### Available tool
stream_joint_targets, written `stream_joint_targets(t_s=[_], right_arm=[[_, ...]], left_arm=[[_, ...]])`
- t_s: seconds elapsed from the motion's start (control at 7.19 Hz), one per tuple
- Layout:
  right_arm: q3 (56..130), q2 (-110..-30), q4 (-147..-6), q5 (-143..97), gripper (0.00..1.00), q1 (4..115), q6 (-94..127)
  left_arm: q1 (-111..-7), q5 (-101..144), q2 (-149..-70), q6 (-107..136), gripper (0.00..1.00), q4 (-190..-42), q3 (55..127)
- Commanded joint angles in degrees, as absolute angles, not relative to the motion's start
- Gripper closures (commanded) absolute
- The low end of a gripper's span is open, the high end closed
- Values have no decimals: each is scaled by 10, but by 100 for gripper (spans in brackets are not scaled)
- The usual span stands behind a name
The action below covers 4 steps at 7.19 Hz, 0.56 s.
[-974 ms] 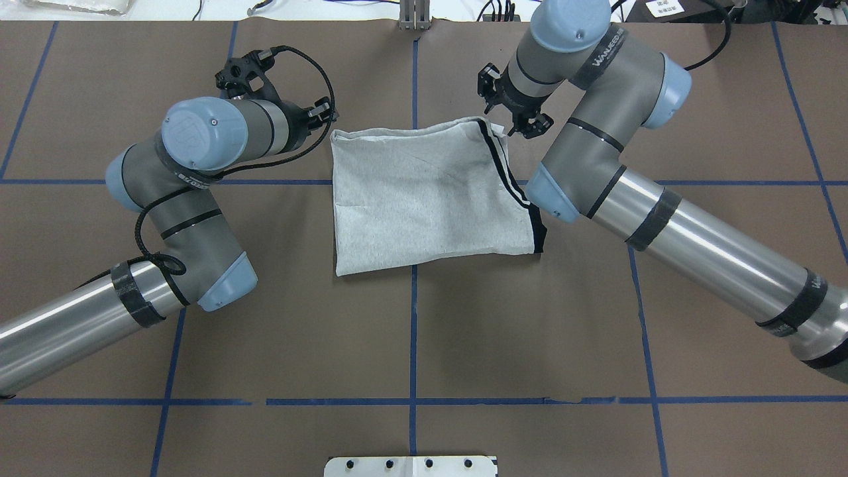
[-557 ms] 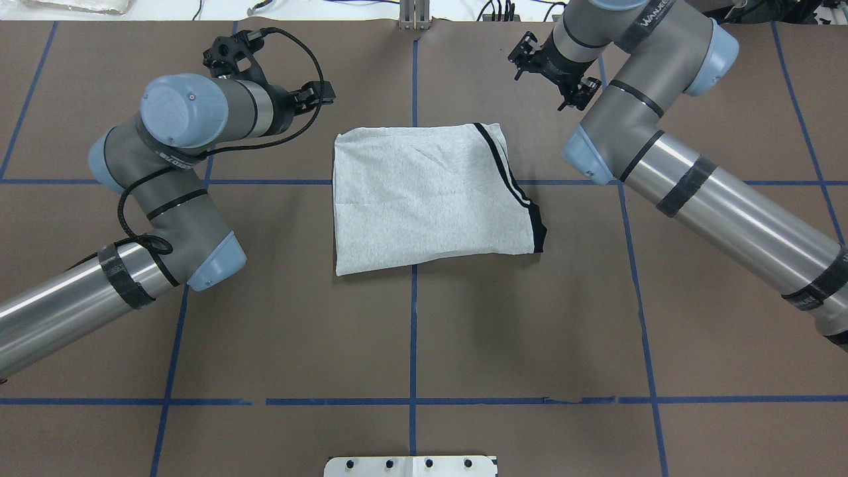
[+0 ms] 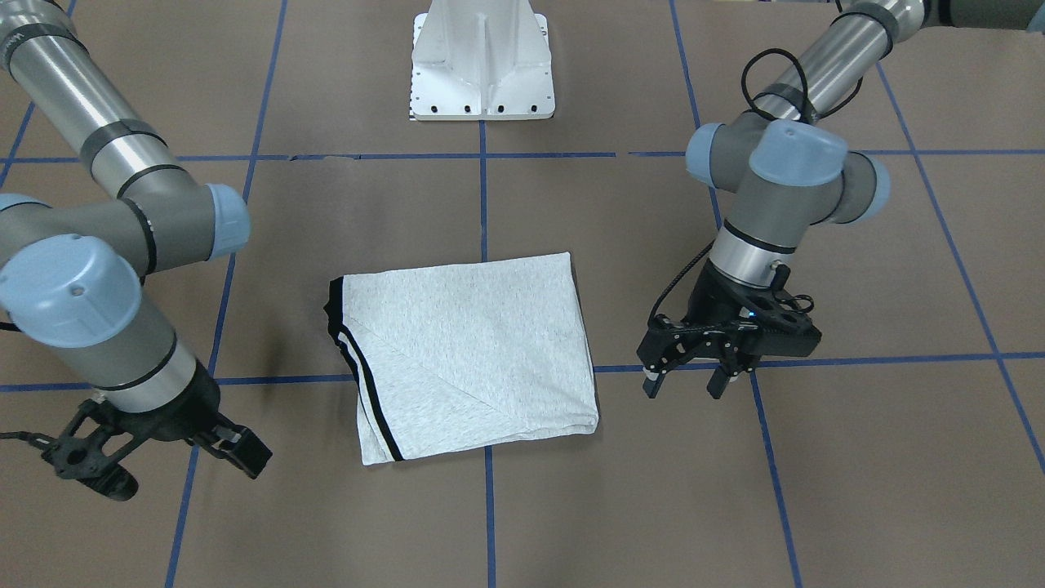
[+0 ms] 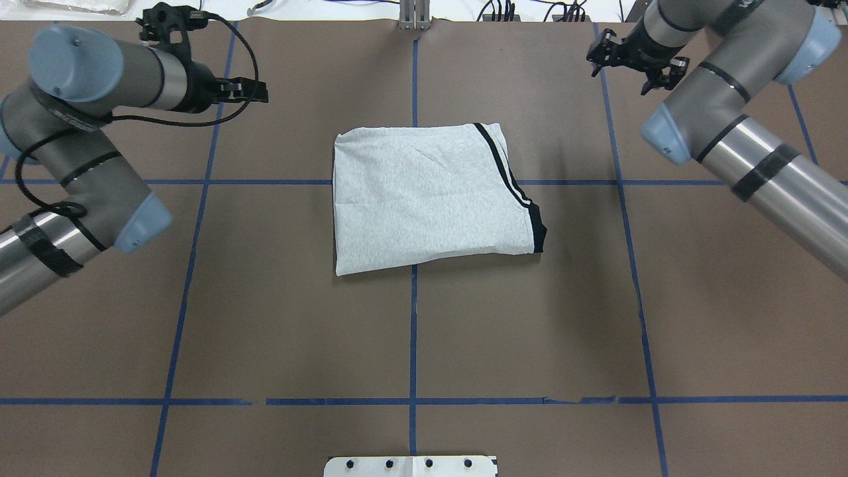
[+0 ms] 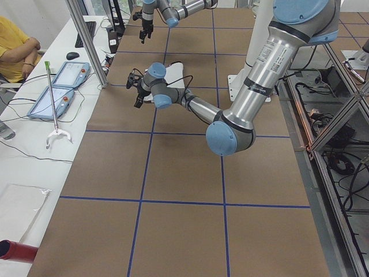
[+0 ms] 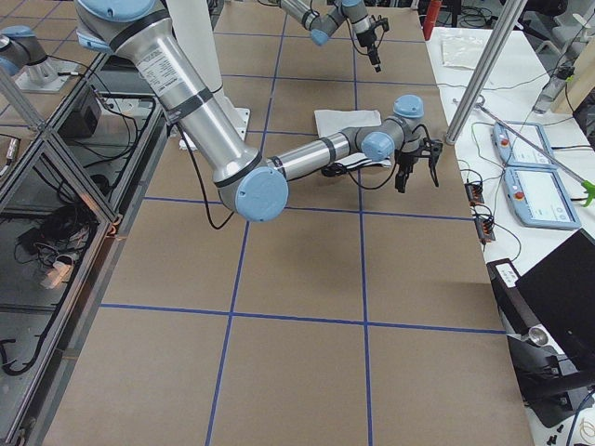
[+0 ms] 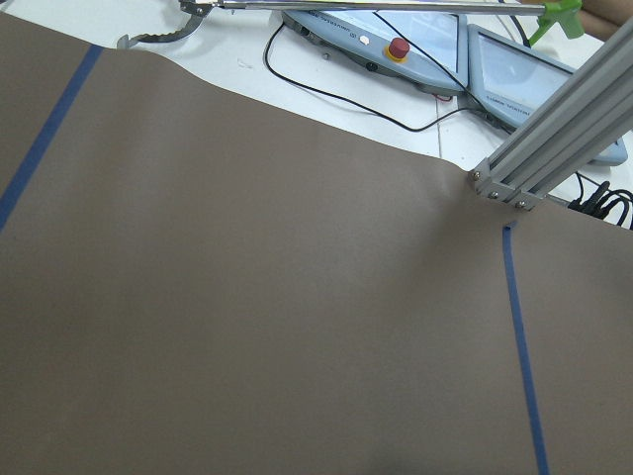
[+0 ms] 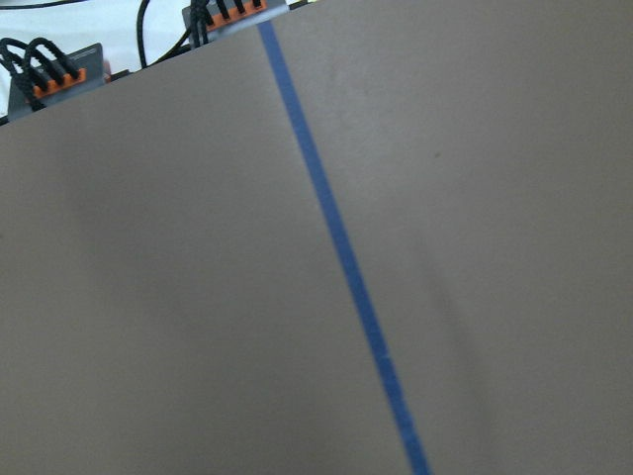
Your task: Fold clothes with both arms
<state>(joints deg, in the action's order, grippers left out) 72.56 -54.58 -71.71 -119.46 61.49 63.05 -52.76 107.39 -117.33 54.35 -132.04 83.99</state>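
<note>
Lying flat near the middle of the desk (image 4: 298,318) was a grey T-shirt (image 4: 424,199), folded into a rough rectangle with a plain grey side up. A black-and-cream stripe ran along its edge on the robot's right, ending in a black corner nearest the robot. The shirt covered the crossing of two blue tape lines (image 4: 413,344) that marked the brown desk cover into squares. Neither arm touched it. The left end effector (image 3: 686,384) hung above the desk well apart from the shirt, off its left side, fingers pointing down and spread apart with nothing between them. The right end effector (image 3: 184,474) hung well apart off the shirt's right side, toward the desk's far edge, its two fingers splayed wide and likewise empty. The left arm (image 4: 86,165) and right arm (image 4: 762,165) each bent at the elbow, reaching in from the robot's two sides. A white pedestal base (image 3: 482,65) stood at the robot's edge of the desk. Both wrist cameras showed mostly brown cover and blue tape; the left one also caught two control pendants (image 7: 396,49) beyond the desk's far edge.
</note>
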Motion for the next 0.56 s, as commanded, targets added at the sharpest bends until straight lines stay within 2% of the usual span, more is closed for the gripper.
stream_joint_targets(t_s=[0.0, 0.14, 0.42], right_arm=[[729, -610, -719, -1278, 0, 706, 420], [730, -635, -723, -1305, 0, 750, 347], [732, -685, -735, -1324, 0, 828, 238]], left_arm=[[-624, 1184, -1119, 353, 0, -1311, 843], [-676, 1219, -1082, 258, 0, -1310, 843], [-758, 1259, -1059, 125, 0, -1243, 839]])
